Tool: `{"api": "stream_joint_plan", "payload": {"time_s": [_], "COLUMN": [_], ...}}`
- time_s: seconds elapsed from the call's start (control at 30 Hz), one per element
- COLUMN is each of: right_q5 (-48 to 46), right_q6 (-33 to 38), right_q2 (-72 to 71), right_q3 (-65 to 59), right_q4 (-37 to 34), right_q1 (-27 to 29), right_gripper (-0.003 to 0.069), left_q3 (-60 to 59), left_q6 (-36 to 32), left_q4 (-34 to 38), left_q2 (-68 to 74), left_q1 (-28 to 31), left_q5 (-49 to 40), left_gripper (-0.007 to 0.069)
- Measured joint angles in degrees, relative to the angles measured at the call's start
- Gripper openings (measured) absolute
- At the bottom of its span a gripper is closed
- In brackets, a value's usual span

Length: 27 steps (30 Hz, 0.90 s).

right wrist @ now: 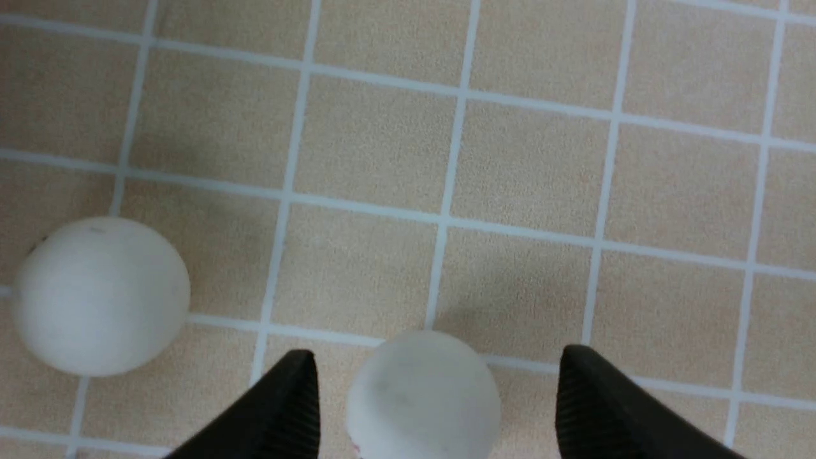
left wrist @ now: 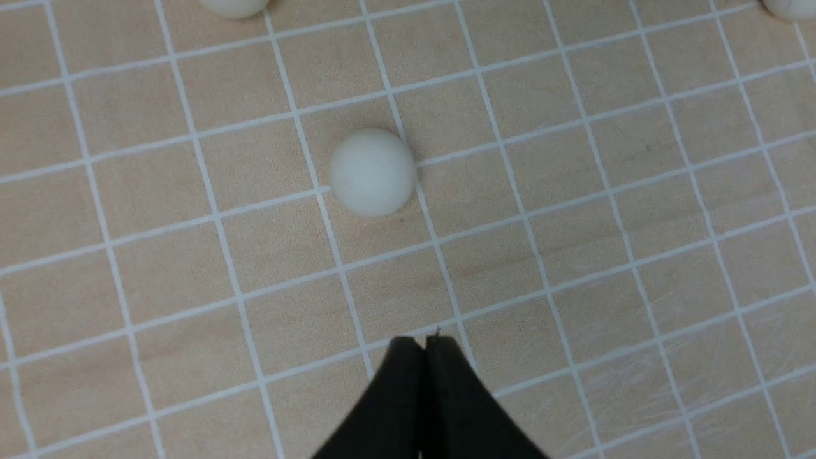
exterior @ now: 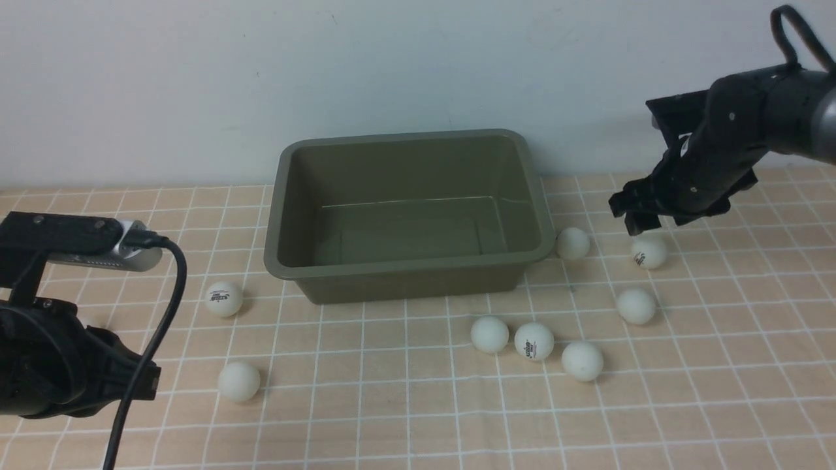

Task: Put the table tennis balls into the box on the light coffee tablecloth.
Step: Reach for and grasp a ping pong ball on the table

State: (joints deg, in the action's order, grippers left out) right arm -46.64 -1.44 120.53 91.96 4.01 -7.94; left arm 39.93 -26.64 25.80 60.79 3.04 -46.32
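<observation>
Your right claw (exterior: pixel 646 220) hangs released, jaws spread wide, right over one of the table tennis balls (exterior: pixel 649 251). In the right wrist view that ball (right wrist: pixel 424 395) sits between the two fingers (right wrist: pixel 280 408) with a gap on either side, so nothing is gripped. A second ball (exterior: pixel 573 243) lies just beside this claw on its left, close to the corner of the box (exterior: pixel 405 277). The box stands near, on that same side, upright on the light coffee tablecloth (exterior: pixel 392 411). A third ball (exterior: pixel 636 305) rests a little nearer you than the claw, and three more (exterior: pixel 534 341) sit close together farther toward you and leftward. Your left claw (left wrist: pixel 422 344) is clenched, tips pressed together on nothing, above bare cloth. A plain ball (left wrist: pixel 373 172) lies ahead of its tips, apart from them, and another (exterior: pixel 224 299) sits beyond that, toward the box. Every ball in view lies on the cloth outside the box.
</observation>
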Motion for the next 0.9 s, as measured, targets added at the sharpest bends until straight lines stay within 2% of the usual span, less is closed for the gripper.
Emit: {"api": "stream_joint_plan", "payload": {"time_s": [0.53, 0.63, 0.73, 0.9], "right_q5": [-2.1, -2.2, -2.3, -5.4], "right_q6": [0.8, 0.9, 0.9, 0.9], "right_q2": [5.3, 5.3, 5.3, 5.3], "right_q3": [1.7, 1.8, 1.8, 4.9], "right_q4": [-1.8, -1.7, -1.5, -1.5], "right_q1": [0.0, 0.0, 0.0, 0.0], "right_gripper": [0.0454, 0.043, 0.0372, 0.0365], "left_q3": [0.0, 0.0, 0.0, 0.0], "left_q6": [0.0, 0.0, 0.0, 0.0], "left_q4": [0.0, 0.0, 0.0, 0.0], "left_q2": [0.0, 0.0, 0.0, 0.0], "left_q1": [0.0, 0.0, 0.0, 0.0], "left_q5": [-0.1, -0.1, -0.1, -0.1], "left_gripper": [-0.0068, -0.0068, -0.0068, -0.0068]}}
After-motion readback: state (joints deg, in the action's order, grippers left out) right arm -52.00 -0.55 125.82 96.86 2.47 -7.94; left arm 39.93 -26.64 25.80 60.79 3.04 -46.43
